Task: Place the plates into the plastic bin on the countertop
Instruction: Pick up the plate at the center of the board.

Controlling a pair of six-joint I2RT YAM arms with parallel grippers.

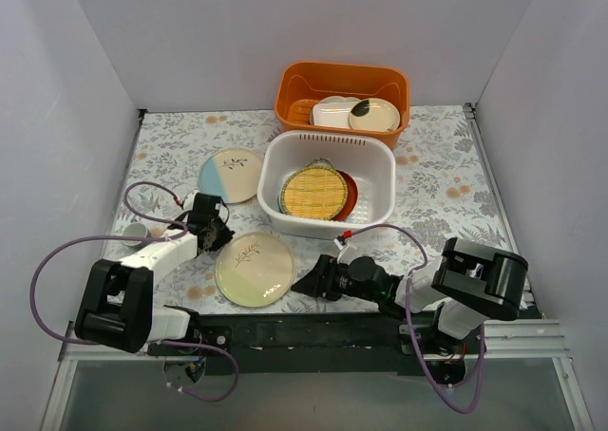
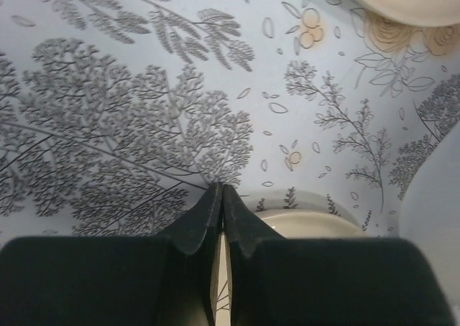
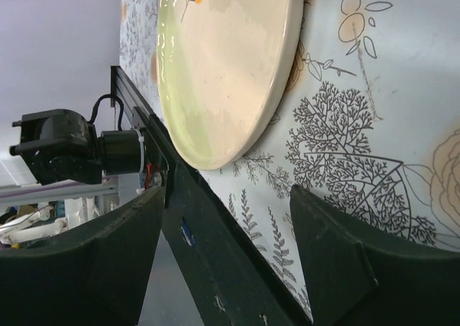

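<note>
1. The plastic bin [image 1: 380,201] stands in the middle of the countertop [image 1: 446,184], a little toward its far edge.
2. Two plates are inside the bin. The yellow woven plate [image 1: 313,192] leans on top, and the red-rimmed plate [image 1: 351,196] shows behind it on the right.
3. The cream-and-light-blue plate [image 1: 231,175] lies flat on the cloth just left of the bin, toward the countertop's left edge.
4. The leaf-sprig plate [image 1: 254,269] lies flat near the countertop's near edge, in front of the bin's left corner.
5. The left gripper [image 1: 217,230] sits at the far-left rim of the leaf-sprig plate. In the left wrist view its fingertips [image 2: 214,197] are pressed together over the cloth, with the plate's rim [image 2: 309,218] just beneath and beside them. Whether the rim is pinched cannot be told.
6. The right gripper [image 1: 304,281] lies low by the near-right rim of the same plate. In the right wrist view its jaws stand wide apart and hold nothing, and the plate [image 3: 223,67] is just ahead of them.
7. An orange basket [image 1: 294,89] with white dishes stands at the far edge behind the bin.
8. A small white cup [image 1: 134,233] sits near the left edge.
</note>
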